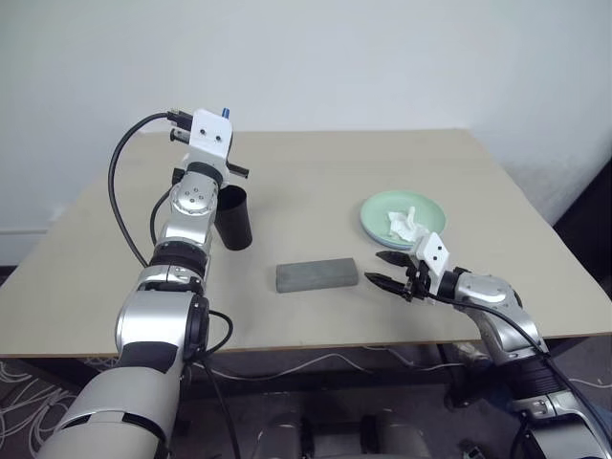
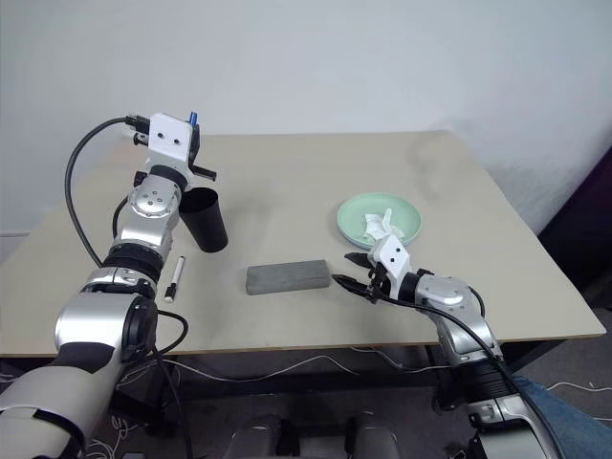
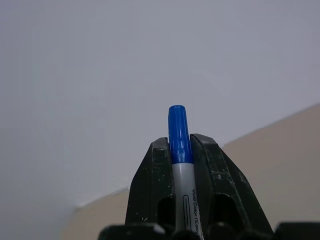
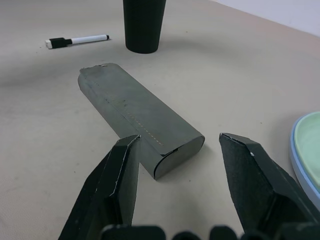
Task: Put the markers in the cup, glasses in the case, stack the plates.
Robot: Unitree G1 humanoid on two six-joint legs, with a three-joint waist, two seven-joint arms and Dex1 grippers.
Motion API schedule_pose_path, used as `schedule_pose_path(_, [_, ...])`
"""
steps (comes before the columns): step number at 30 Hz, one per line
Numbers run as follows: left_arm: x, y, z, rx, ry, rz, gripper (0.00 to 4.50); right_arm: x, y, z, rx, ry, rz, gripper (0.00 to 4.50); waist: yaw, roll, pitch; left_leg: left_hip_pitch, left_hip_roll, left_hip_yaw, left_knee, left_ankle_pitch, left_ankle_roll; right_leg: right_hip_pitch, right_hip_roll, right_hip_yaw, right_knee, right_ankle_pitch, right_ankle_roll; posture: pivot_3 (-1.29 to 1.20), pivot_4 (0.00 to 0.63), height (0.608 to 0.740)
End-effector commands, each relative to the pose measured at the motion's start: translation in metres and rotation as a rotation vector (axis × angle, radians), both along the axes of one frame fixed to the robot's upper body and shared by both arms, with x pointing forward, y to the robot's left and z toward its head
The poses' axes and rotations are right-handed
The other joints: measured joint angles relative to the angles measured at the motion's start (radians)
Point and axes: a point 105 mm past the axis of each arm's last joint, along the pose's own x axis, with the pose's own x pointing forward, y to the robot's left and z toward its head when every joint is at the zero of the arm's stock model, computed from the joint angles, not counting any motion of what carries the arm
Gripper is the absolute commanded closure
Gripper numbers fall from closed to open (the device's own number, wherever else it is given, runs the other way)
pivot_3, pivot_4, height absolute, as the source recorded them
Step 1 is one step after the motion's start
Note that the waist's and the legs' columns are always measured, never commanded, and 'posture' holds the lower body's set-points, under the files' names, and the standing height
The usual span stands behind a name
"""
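Note:
My left gripper (image 3: 181, 150) is shut on a marker (image 3: 181, 150) with a white barrel and a blue cap (image 1: 226, 112), held high above the black cup (image 1: 232, 217). The cup stands upright on the table's left side. A second marker (image 2: 175, 278), white with a dark cap, lies on the table left of the cup. The grey case (image 1: 316, 273) lies shut at the middle front. My right gripper (image 1: 382, 269) stands open just right of the case's end (image 4: 175, 145), not touching it. The mint green plate (image 1: 378, 212) sits on the light blue plate (image 4: 301, 172). The glasses are out of view.
A crumpled white tissue (image 1: 406, 225) lies in the green plate. The beige table (image 1: 316, 172) ends against a white wall at the back. Its front edge runs just below the case and my right gripper.

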Motion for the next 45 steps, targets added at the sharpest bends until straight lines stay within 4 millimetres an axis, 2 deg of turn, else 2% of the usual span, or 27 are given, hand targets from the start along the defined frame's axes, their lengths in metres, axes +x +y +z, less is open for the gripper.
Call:
schedule_pose_path(1, [0.001, -0.011, 0.021, 0.014, -0.077, -0.023, 3.64, 0.0, -0.006, 0.015, 0.012, -0.058, -0.022, 1.78, 0.0, -0.001, 0.0, 0.0, 0.0, 0.0, 0.0, 0.0, 0.0, 0.0, 0.0, 0.0, 0.0, 0.0, 0.0, 0.0, 0.0, 0.74])
schedule_pose_path(7, [-0.001, -0.018, 0.015, 0.004, -0.081, -0.06, 1.7, -0.001, -0.008, 0.015, 0.011, -0.054, -0.026, 1.78, -0.002, -0.001, 0.0, 0.0, 0.0, -0.001, 0.0, 0.0, 0.0, 0.0, 0.0, 0.0, 0.0, 0.0, 0.0, 0.0, 0.0, 0.74])
schedule_pose_path(14, [-0.001, -0.016, 0.018, -0.027, -0.075, -0.084, 1.7, 0.0, -0.004, 0.016, 0.009, -0.053, -0.012, 1.78, -0.002, -0.001, 0.0, 0.0, 0.0, -0.001, 0.0, 0.0, 0.0, 0.0, 0.0, 0.0, 0.001, 0.0, 0.0, 0.0, 0.0, 0.74])
schedule_pose_path(18, [-0.007, -0.027, 0.014, -0.17, 0.0, -0.307, 1.7, 0.002, -0.001, 0.016, 0.003, -0.052, 0.0, 1.78, -0.003, -0.001, 0.0, 0.0, 0.0, -0.001, 0.0, 0.0, 0.0, 0.0, 0.0, 0.0, 0.0, 0.0, 0.0, 0.0, 0.0, 0.74])
schedule_pose_path(22, [-0.035, -0.034, 0.02, -0.277, 0.03, -0.593, 1.7, 0.003, 0.0, 0.016, -0.002, -0.052, 0.01, 1.78, -0.006, -0.001, 0.0, 0.0, 0.003, -0.001, 0.0, 0.0, 0.0, -0.001, 0.0, 0.0, 0.0, 0.0, 0.0, 0.0, 0.0, 0.74])
schedule_pose_path(25, [-0.064, -0.022, 0.014, -0.339, 0.108, -0.71, 1.7, 0.004, 0.001, 0.017, -0.003, -0.054, 0.016, 1.78, -0.018, -0.001, 0.0, 0.0, 0.003, 0.0, 0.001, 0.0, 0.0, -0.001, 0.001, 0.001, 0.001, 0.0, 0.0, 0.0, 0.0, 0.74])
schedule_pose_path(27, [-0.081, -0.011, 0.003, -0.363, 0.192, -0.734, 1.7, 0.005, 0.002, 0.017, -0.004, -0.054, 0.021, 1.78, -0.028, -0.001, 0.0, 0.0, 0.003, -0.001, 0.001, 0.0, 0.0, 0.0, 0.002, 0.001, 0.002, 0.0, 0.0, 0.0, 0.0, 0.74])
schedule_pose_path(33, [-0.116, 0.014, -0.036, -0.303, 0.448, -0.654, 1.7, 0.006, 0.003, 0.017, -0.007, -0.051, 0.04, 1.78, -0.026, -0.001, 0.0, 0.003, 0.006, -0.001, 0.001, 0.0, 0.0, 0.001, 0.001, 0.001, 0.002, 0.0, 0.0, 0.0, 0.0, 0.74])
schedule_pose_path(36, [-0.129, 0.032, -0.064, -0.225, 0.579, -0.536, 1.7, 0.007, 0.005, 0.017, -0.01, -0.051, 0.049, 1.78, -0.025, 0.0, 0.0, 0.002, 0.007, -0.002, 0.001, 0.0, 0.0, 0.001, 0.0, 0.0, 0.002, 0.0, 0.0, 0.0, 0.0, 0.74])
schedule_pose_path(42, [-0.127, 0.063, -0.084, -0.305, 0.624, -0.28, 1.7, 0.008, 0.006, 0.017, -0.01, -0.051, 0.063, 1.78, -0.018, 0.0, 0.0, 0.0, 0.01, 0.0, -0.002, 0.0, -0.001, -0.003, 0.001, 0.0, 0.001, 0.002, -0.002, 0.0, 0.0, 0.74])
schedule_pose_path(45, [-0.121, 0.081, -0.104, -0.304, 0.672, -0.082, 1.7, 0.008, 0.007, 0.017, -0.011, -0.049, 0.07, 1.78, -0.015, 0.0, 0.0, 0.001, 0.01, 0.0, -0.005, 0.0, -0.001, -0.004, 0.001, -0.001, 0.001, 0.003, -0.004, 0.0, 0.0, 0.74])
